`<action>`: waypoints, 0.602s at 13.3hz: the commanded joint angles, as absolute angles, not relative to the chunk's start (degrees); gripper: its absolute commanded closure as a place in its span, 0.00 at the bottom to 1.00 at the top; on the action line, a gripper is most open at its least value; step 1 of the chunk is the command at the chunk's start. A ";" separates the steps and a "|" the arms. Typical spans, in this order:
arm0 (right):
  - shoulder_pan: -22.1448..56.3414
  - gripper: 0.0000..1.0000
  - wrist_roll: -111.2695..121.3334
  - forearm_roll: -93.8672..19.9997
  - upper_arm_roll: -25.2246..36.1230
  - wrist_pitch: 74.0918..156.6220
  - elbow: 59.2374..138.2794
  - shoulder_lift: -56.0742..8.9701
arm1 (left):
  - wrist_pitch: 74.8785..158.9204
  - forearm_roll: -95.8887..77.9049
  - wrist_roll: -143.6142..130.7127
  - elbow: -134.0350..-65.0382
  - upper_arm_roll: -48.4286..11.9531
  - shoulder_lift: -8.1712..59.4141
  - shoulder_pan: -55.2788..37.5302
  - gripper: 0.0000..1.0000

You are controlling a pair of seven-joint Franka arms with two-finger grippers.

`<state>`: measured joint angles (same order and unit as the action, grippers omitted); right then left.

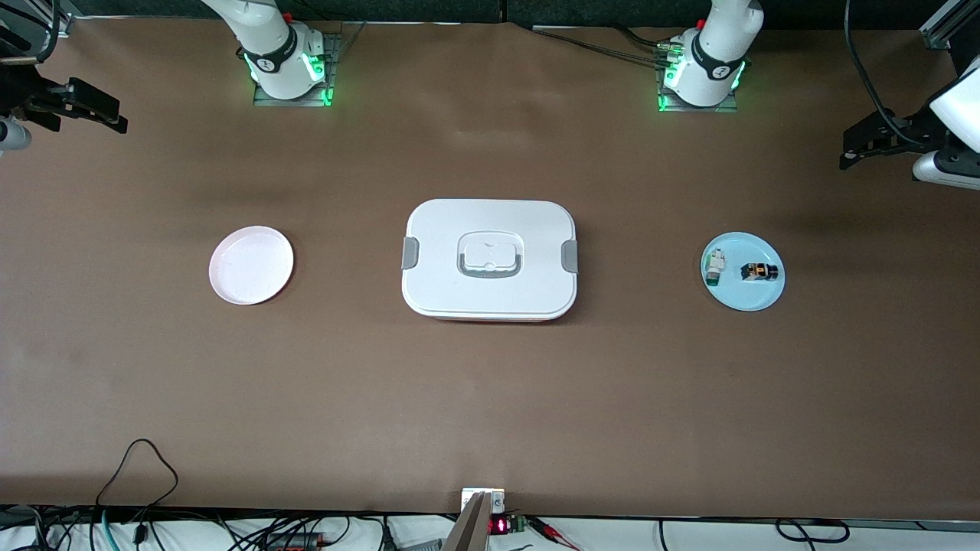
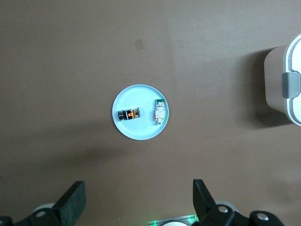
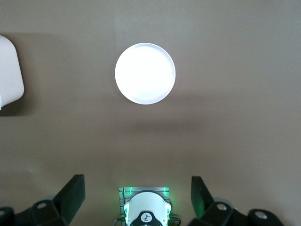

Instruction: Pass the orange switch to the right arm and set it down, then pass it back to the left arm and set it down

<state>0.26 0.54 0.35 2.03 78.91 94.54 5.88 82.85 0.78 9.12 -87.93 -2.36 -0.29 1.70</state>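
You have the switch [image 1: 759,271] lying on the blue plate [image 1: 754,300], toward the left arm's end from the box [image 1: 490,260]. Both grippers, left [image 2: 136,205] and right [image 3: 136,200], hang spread wide, holding nothing.

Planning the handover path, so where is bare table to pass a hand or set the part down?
Bare table lies between the box and each plate, and nearer the camera. The pink plate is empty. The blue plate is crowded by the orange switch and white-and-green part.
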 commanded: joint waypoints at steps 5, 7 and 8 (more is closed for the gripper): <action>0.18 0.00 0.44 0.88 2.02 77.70 93.34 5.54 | 81.65 -1.31 9.14 -86.40 -2.46 0.44 2.29 0.00; 0.26 0.00 0.44 0.88 2.02 77.61 93.34 5.54 | 81.65 -1.67 9.14 -86.40 -2.37 0.44 2.37 0.00; 0.18 0.00 0.44 0.88 2.02 77.61 93.34 5.54 | 81.65 -1.67 9.14 -86.40 -2.37 0.44 2.37 0.00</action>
<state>0.26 0.54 0.36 2.03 78.85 94.54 5.88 82.85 -0.15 9.12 -87.93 -2.35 -0.26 1.76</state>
